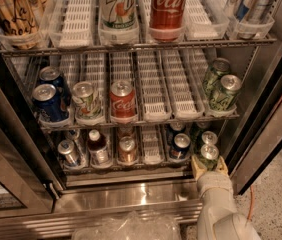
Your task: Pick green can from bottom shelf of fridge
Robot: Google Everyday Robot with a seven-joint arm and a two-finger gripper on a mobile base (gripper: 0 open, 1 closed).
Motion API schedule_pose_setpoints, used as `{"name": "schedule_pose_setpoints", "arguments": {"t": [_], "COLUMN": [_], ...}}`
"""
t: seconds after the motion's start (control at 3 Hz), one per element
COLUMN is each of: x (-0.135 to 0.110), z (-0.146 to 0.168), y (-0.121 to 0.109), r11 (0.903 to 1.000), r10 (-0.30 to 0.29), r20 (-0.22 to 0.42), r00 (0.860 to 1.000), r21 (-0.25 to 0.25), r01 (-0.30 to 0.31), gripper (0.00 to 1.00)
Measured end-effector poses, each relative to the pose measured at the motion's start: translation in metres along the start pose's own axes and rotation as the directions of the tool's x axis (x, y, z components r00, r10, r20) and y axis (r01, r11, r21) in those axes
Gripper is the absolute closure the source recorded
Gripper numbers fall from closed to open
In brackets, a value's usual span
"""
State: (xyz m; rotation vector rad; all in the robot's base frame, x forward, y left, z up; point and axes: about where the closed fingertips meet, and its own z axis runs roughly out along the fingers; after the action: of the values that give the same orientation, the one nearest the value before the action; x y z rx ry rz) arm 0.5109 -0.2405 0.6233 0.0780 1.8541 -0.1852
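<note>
The green can [209, 154], dark with a silver top, stands at the front right end of the bottom shelf [151, 145] of the fridge [131, 196]. My gripper [209, 165] reaches in from the lower right, and its tan fingers [197, 166] sit on either side of the can, shut on it. A second dark green can [208, 137] stands right behind in the same lane. The white arm [221, 214] hides the shelf's front corner.
The bottom shelf also holds a dark blue can [181, 145], a brown can [127, 150], a small bottle [97, 147] and a silver can [67, 152]. Pale green cans [223, 92] sit just above. A dark door frame [268, 134] stands close on the right. Crumpled plastic [126, 227] lies below.
</note>
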Motion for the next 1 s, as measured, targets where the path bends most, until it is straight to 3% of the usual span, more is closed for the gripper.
{"name": "schedule_pose_setpoints", "arguments": {"t": [0.67,1.0], "x": [0.019,0.02], "z": [-0.02,-0.02], "y": [0.017,0.018], "r11": [0.9958,0.9955], "r10": [-0.035,-0.033], "r20": [-0.056,-0.06], "r00": [0.998,0.998], "r21": [-0.087,-0.091], "r01": [0.03,0.028], "gripper": [1.0,1.0]}}
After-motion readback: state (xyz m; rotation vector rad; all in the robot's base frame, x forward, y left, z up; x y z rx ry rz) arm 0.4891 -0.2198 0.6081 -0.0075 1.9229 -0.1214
